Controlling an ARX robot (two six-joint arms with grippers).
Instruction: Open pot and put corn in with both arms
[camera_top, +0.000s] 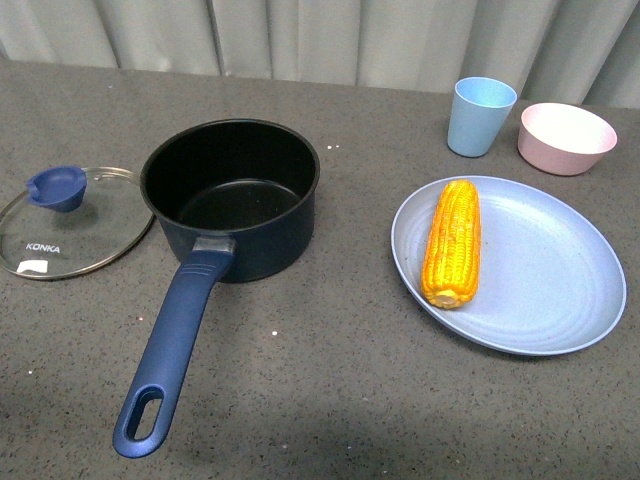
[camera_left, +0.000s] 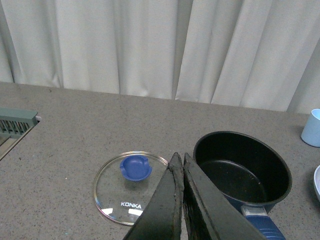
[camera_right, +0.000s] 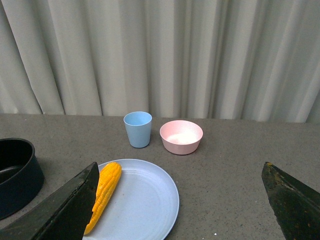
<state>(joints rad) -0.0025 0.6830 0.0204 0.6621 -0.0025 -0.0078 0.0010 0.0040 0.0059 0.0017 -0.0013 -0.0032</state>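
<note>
The navy pot stands open and empty on the grey counter, its long blue handle pointing toward me. Its KONKA glass lid with the blue knob lies flat on the counter to the pot's left. The corn lies on the left part of the pale blue plate, right of the pot. Neither arm shows in the front view. My left gripper is shut and empty, held above the counter between the lid and the pot. My right gripper is open wide and empty, above the plate and the corn.
A light blue cup and a pink bowl stand behind the plate, near the pale curtain. A grey slotted fitting is set in the counter far left in the left wrist view.
</note>
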